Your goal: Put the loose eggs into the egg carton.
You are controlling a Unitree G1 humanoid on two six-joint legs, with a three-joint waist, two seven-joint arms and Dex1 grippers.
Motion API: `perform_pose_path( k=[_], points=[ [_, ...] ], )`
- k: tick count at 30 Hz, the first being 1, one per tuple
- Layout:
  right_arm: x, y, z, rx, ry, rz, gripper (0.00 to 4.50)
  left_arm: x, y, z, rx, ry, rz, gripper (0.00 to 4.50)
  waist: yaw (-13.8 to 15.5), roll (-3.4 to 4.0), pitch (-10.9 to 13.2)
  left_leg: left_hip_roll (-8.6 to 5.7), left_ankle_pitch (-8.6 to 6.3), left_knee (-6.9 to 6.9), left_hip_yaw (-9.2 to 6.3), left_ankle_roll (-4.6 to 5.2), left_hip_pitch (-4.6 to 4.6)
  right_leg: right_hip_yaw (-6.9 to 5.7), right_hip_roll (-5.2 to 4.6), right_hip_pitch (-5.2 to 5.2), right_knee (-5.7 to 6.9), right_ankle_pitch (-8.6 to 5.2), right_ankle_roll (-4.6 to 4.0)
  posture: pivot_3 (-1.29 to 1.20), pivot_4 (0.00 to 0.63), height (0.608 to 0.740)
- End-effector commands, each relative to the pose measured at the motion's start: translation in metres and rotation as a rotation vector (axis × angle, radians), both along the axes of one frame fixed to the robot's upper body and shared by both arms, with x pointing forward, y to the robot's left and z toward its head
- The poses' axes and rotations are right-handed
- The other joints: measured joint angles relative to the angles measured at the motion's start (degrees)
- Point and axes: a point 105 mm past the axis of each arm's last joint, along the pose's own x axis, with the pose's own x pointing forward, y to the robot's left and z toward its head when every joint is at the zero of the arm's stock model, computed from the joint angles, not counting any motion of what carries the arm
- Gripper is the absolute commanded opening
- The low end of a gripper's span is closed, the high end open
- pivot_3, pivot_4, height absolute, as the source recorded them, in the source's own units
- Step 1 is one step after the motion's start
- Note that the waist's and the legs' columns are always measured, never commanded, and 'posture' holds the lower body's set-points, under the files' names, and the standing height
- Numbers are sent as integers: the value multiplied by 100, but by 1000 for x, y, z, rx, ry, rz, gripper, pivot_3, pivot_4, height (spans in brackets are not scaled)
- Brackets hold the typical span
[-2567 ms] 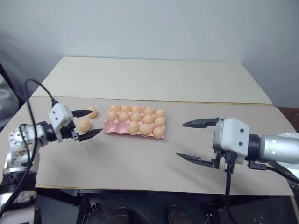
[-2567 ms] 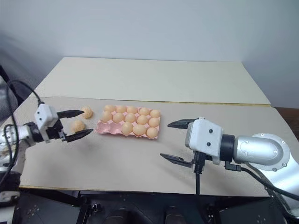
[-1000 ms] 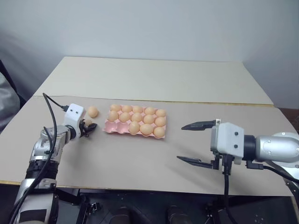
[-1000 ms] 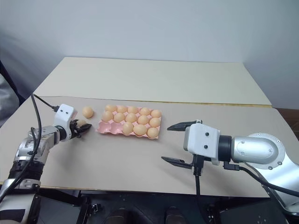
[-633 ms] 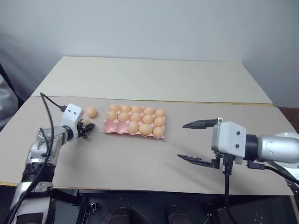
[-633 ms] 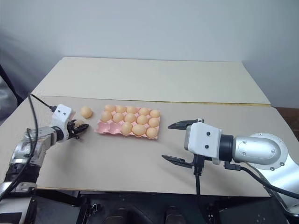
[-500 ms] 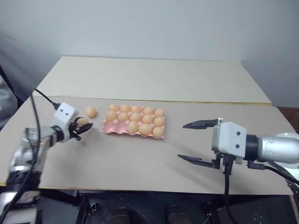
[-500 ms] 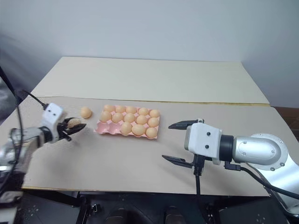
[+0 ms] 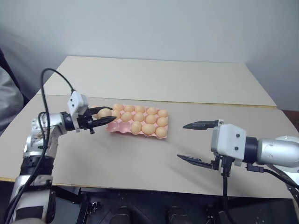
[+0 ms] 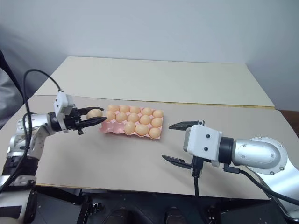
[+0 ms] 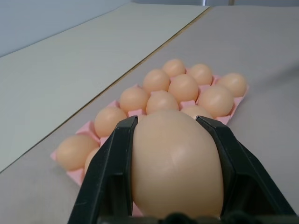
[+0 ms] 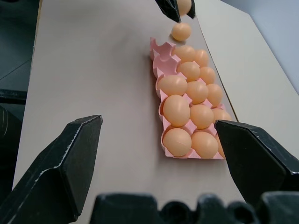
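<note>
My left gripper (image 9: 109, 116) is shut on a tan-orange egg (image 11: 175, 163), which it holds above the table just off the left end of the egg carton (image 9: 113, 129). The carton is a pale-pink tray with eggs in most of its cups. A few cups at the end nearest the left gripper are bare (image 12: 161, 58). Another loose egg (image 12: 181, 31) lies on the table just past that end, under the left gripper. My right gripper (image 9: 181, 141) hangs open and holds nothing, well to the right of the carton.
The carton lies on a grey-beige tabletop (image 9: 140, 163), which meets a paler panel (image 9: 154, 79) at a seam behind the carton. A black cable (image 9: 46, 88) loops up from my left arm. The table's front edge runs well below both grippers.
My left gripper has lifted the egg off the table, moved right to the carton's left end, and turned to point roughly level at the carton. The right arm has stayed still.
</note>
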Motion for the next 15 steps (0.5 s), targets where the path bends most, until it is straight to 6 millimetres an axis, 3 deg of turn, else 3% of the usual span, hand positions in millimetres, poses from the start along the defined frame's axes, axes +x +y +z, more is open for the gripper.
perform_pose_path(
  k=[1,12,15],
  points=[
    [-3,-3,7,-4,-52,-37,4500,5,-6,2,39,-19,-68,1724,-28,0,0,0,0,-1,-1,0,-1,0,0,-2,0,0,0,0,150,740],
    [-2,-7,5,1,-81,-109,4500,17,-21,-5,74,5,-141,1724,-42,0,0,0,0,1,-2,1,-4,2,1,-4,1,0,0,0,150,740],
    [-2,-6,6,7,-84,-112,4500,16,-24,-9,65,0,-163,2612,-49,0,0,0,0,1,-2,1,-6,2,2,-8,3,0,0,0,150,740]
  ],
)
